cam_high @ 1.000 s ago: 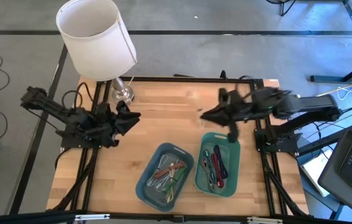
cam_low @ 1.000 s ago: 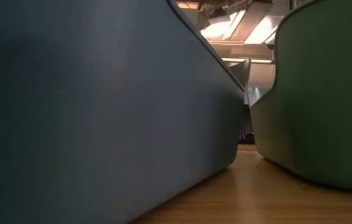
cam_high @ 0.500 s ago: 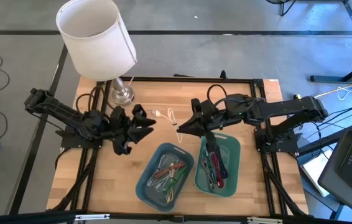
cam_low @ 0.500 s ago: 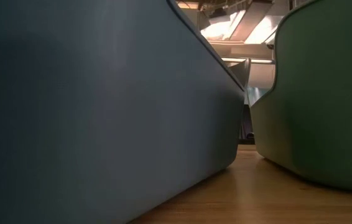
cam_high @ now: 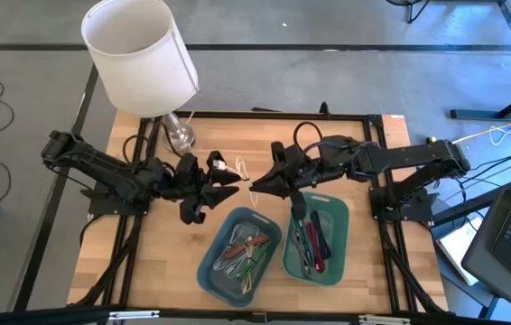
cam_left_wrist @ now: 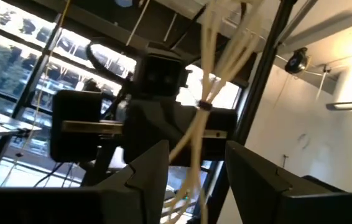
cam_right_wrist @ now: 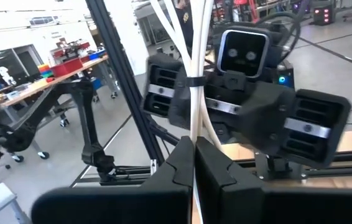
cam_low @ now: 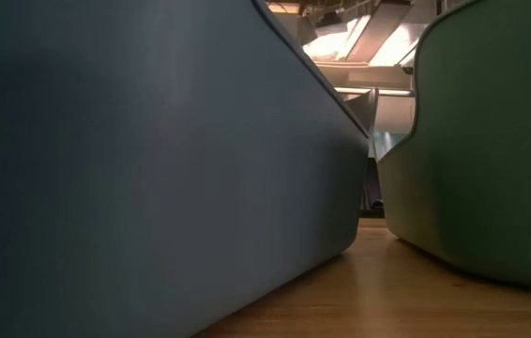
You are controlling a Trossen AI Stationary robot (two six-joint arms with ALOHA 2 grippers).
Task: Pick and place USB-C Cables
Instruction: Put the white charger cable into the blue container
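A white bundled USB-C cable point(cam_high: 243, 168) stands between my two grippers over the middle of the table. My right gripper point(cam_high: 253, 187) is shut on it. My left gripper point(cam_high: 233, 179) faces the right one, open, one finger on each side of the cable's strands point(cam_left_wrist: 196, 140); whether they touch cannot be told. Several more cables lie in the blue tray point(cam_high: 209, 262), and red, green and dark ones lie in the green tray point(cam_high: 339, 226). My right gripper pinches the white cable between its two fingers point(cam_right_wrist: 182, 163), just below the bundle's tie point(cam_right_wrist: 194, 81). The fingers come roughly level from the table's right. The strands point(cam_right_wrist: 191, 50) rise above the fingers, and in the left wrist view more of them hang below.
A lamp with a white shade point(cam_high: 138, 54) and glass base point(cam_high: 179, 135) stands at the far left corner. The two trays sit side by side at the near edge; in the low view their walls point(cam_low: 153, 169) point(cam_low: 491, 141) block nearly everything. Bare wood lies far of the grippers.
My right arm has swung from the table's right toward its middle, bringing the white cable with it. My left arm has reached from the left toward the right gripper, until its open fingers flank the cable. The trays have stayed put.
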